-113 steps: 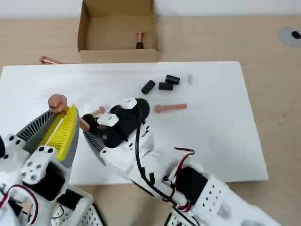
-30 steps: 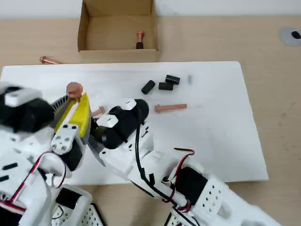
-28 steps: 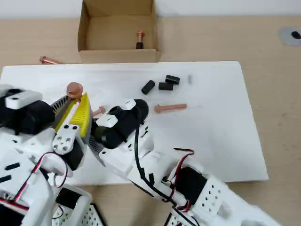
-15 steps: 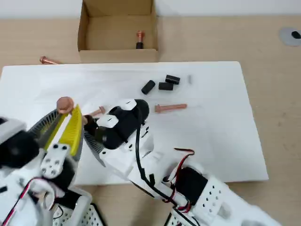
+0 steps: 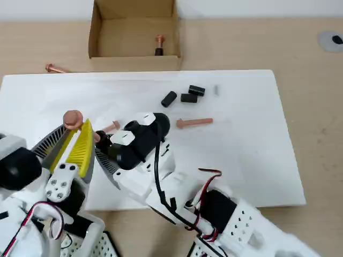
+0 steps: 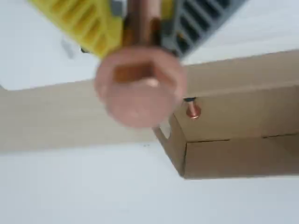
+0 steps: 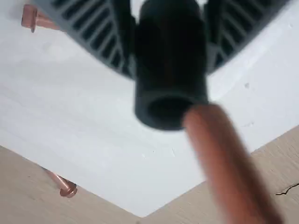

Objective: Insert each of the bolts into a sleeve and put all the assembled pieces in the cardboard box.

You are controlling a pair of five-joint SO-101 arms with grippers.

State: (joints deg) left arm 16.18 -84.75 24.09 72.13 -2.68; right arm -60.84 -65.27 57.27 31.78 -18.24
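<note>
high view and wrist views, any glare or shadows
High view: white rectangular mat evenly lit, no glare, faint shadows beside loose black cylindrical sleeves. Left wrist view: slight sheen on copper metal bolt. Right wrist view: gripped black sleeve, bore shadowed.

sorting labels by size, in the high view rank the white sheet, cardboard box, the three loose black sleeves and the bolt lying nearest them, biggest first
1. white sheet
2. cardboard box
3. bolt
4. black sleeves, the three looking about alike

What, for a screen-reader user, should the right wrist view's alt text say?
The right gripper grips a black sleeve, a copper bolt poised at its open end. Beyond lie a white mat and two loose bolts.
</note>
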